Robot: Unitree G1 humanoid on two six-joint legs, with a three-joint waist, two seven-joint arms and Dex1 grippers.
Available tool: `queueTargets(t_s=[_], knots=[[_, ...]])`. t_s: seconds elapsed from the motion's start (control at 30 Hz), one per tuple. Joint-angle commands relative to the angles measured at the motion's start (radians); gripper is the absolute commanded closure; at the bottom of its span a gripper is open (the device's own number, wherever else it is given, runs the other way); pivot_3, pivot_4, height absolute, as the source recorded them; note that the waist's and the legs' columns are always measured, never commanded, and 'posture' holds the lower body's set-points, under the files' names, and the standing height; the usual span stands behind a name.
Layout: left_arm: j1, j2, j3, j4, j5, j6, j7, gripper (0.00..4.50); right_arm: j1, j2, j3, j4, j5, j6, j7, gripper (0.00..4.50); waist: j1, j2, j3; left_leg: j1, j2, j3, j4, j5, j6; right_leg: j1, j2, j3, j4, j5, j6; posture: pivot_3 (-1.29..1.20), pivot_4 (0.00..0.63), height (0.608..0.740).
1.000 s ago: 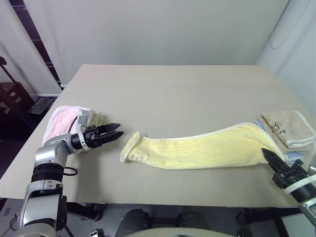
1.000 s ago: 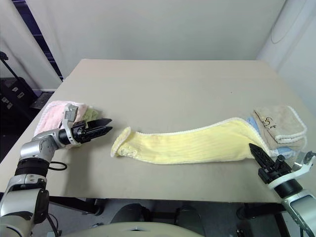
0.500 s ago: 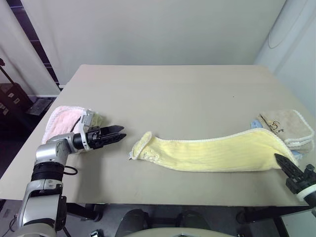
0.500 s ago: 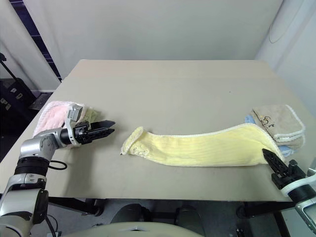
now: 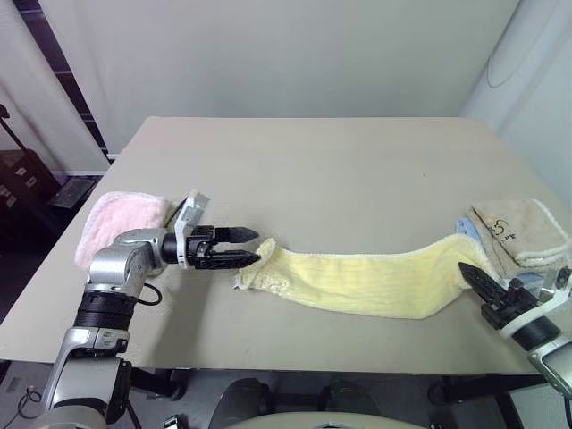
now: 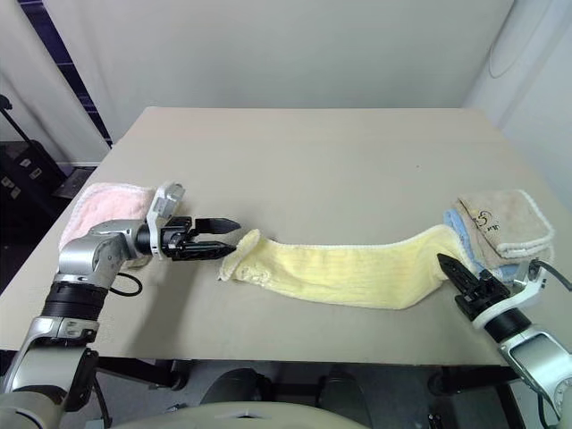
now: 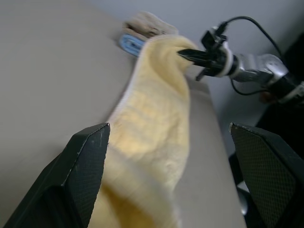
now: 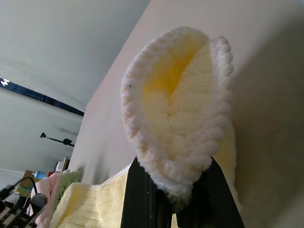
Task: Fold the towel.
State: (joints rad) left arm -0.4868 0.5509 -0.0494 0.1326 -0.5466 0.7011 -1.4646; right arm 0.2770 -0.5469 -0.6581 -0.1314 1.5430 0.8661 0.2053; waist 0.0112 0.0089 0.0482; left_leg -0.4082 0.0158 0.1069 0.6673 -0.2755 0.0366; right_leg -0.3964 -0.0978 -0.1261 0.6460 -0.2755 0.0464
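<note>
The pale yellow towel (image 5: 357, 281) lies stretched in a long strip across the table's near side. My left gripper (image 5: 254, 248) is open, level and pointing right, its fingertips at the towel's crumpled left end (image 6: 239, 266). In the left wrist view the towel (image 7: 152, 128) runs out from between the two fingers (image 7: 85, 166). My right gripper (image 5: 466, 271) is shut on the towel's right end and holds it slightly off the table. The right wrist view shows that folded end (image 8: 175, 104) pinched between the black fingers (image 8: 142, 199).
A fluffy pink towel (image 5: 121, 219) lies at the table's left edge behind my left arm. A beige towel with a dark logo (image 5: 523, 228) sits on a blue cloth (image 5: 467, 223) at the right edge. The near table edge (image 5: 295, 366) runs just below the yellow towel.
My left gripper swung right, from beside the pink towel to the yellow towel's left end, staying open. The right gripper dragged the towel a little rightward, then came back inward, keeping its grip.
</note>
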Motion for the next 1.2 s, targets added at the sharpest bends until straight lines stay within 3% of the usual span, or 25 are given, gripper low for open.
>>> queueTargets(t_s=[0.03, 0.17, 0.4, 0.67, 0.8, 1.1, 1.2], knots=[[-0.003, 0.013, -0.064, -0.137, -0.052, 0.11, 0.015, 0.24, -0.024, 0.014, 0.021, -0.041, -0.011, -0.008, -0.003, 4.47, -0.002, 0.001, 0.0, 0.0, 0.0, 0.0, 0.0, 0.0, 0.0, 0.0, 0.0, 0.0, 0.0, 0.0, 0.0, 0.0, 0.0, 0.74], [0.012, 0.015, -0.148, -0.186, -0.02, 0.182, 0.103, 0.24, -0.035, 0.021, 0.035, -0.033, -0.03, -0.01, -0.004, 4.47, 0.0, 0.004, -0.001, 0.001, 0.0, 0.0, 0.0, 0.0, 0.0, 0.0, 0.001, 0.0, 0.001, 0.0, 0.0, 0.0, 0.0, 0.74], [-0.01, 0.052, -0.129, -0.226, -0.043, 0.3, 0.243, 0.24, -0.027, 0.021, 0.026, -0.031, -0.04, -0.01, -0.007, 4.47, 0.001, 0.003, 0.0, 0.001, 0.0, 0.0, 0.0, 0.0, 0.0, 0.0, 0.001, 0.0, 0.001, 0.0, 0.001, 0.0, 0.0, 0.74], [-0.052, 0.271, -0.053, -0.267, -0.166, 0.509, 0.214, 0.24, -0.005, 0.029, 0.007, -0.021, -0.077, -0.027, -0.009, 4.47, -0.001, 0.003, 0.001, 0.001, 0.0, 0.0, 0.0, 0.0, 0.0, -0.001, 0.002, 0.001, 0.001, 0.0, 0.001, 0.0, 0.0, 0.74], [-0.026, 0.335, -0.073, -0.25, -0.143, 0.464, 0.199, 0.24, 0.001, 0.025, -0.008, -0.017, -0.078, -0.027, -0.004, 4.47, 0.001, 0.003, 0.001, 0.001, 0.0, 0.0, 0.0, 0.0, 0.0, 0.0, 0.001, 0.001, 0.0, -0.001, 0.0, 0.0, 0.0, 0.74], [-0.058, 0.142, -0.003, -0.178, -0.196, 0.39, 0.263, 0.24, 0.005, 0.032, -0.004, -0.046, -0.069, -0.025, -0.013, 4.47, 0.001, 0.003, 0.001, 0.001, 0.0, 0.0, 0.0, 0.0, 0.0, 0.0, 0.001, 0.002, 0.0, -0.001, -0.001, 0.0, 0.0, 0.74], [-0.069, 0.125, -0.045, -0.103, -0.159, 0.349, 0.237, 0.24, -0.005, 0.031, 0.004, -0.034, -0.078, -0.025, -0.013, 4.47, -0.002, 0.003, 0.001, 0.001, 0.0, 0.0, 0.0, 0.0, 0.0, -0.001, 0.001, 0.002, 0.001, 0.0, 0.0, 0.0, 0.0, 0.74]])
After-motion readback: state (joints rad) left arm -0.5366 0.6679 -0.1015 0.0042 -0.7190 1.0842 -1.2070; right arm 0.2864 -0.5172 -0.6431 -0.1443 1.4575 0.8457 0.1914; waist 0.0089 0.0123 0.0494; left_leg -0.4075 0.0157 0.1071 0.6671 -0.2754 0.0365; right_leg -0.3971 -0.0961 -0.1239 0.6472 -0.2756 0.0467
